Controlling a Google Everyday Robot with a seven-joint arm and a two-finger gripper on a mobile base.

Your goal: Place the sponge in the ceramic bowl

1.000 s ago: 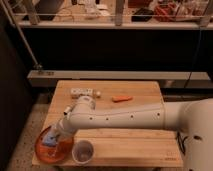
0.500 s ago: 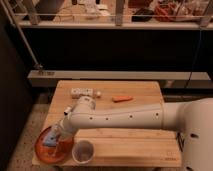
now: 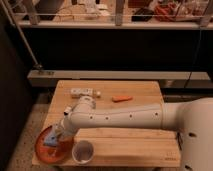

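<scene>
The wooden tabletop [image 3: 145, 90] fills the lower half of the view. Behind its far edge there is a dark wall and a railing.

A thick white arm [image 3: 120, 117] comes in from the right edge. It crosses the middle of the tabletop and bends down toward the near left corner.

The ceramic bowl [image 3: 42, 152], a wide, shallow orange-red dish, sits at that near left corner, with its rim close to the left edge. Just beside it along the near edge stands a small white cup [image 3: 82, 151], upright with its mouth open to the camera.

Near the far edge, left of centre, lies a white bottle with a cap, on its side. A slim orange piece [image 3: 121, 98] lies a little to its right, apart from it.

The tool [image 3: 57, 134] hangs at the end of the arm, over the inner part of the ceramic bowl, pointing down and to the left. Its fingers are closed, pinching the sponge [image 3: 49, 141]. The sponge is a small blue block, tilted, over the bowl. Whether it touches the bowl's floor cannot be told.
</scene>
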